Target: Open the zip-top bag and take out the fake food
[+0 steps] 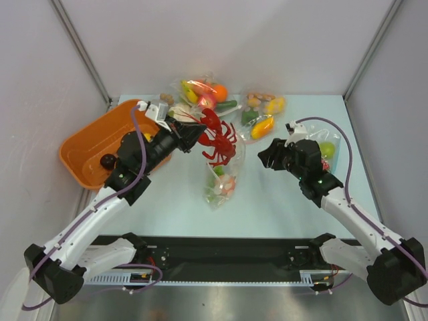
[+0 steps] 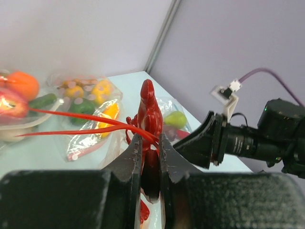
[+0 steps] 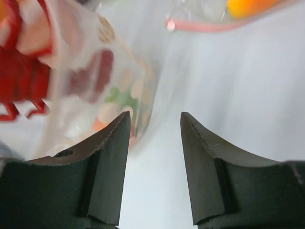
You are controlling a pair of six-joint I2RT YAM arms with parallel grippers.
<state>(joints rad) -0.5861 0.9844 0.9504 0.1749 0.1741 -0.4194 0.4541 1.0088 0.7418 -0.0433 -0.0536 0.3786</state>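
Note:
My left gripper [image 1: 192, 137] is shut on the red lobster [image 1: 218, 138] and holds it over the upper end of the zip-top bag [image 1: 223, 179]. In the left wrist view the jaws [image 2: 150, 139] clamp the lobster's claw end, its feelers trailing left. The clear bag hangs from the lobster over the table's middle with a peach, green grapes and pale bits inside. My right gripper [image 1: 265, 156] is open and empty, just right of the bag. In the right wrist view its fingers [image 3: 155, 125] frame bare table, with the bag [image 3: 121, 81] and lobster [image 3: 19, 71] to the upper left.
An orange tray [image 1: 80, 144] with a small dark ball [image 1: 107, 160] sits at the left. A bag with an orange, banana and cucumber [image 1: 204, 93] and another food bag [image 1: 262, 115] lie at the back. A bag with a green pear [image 1: 326, 148] lies behind my right arm.

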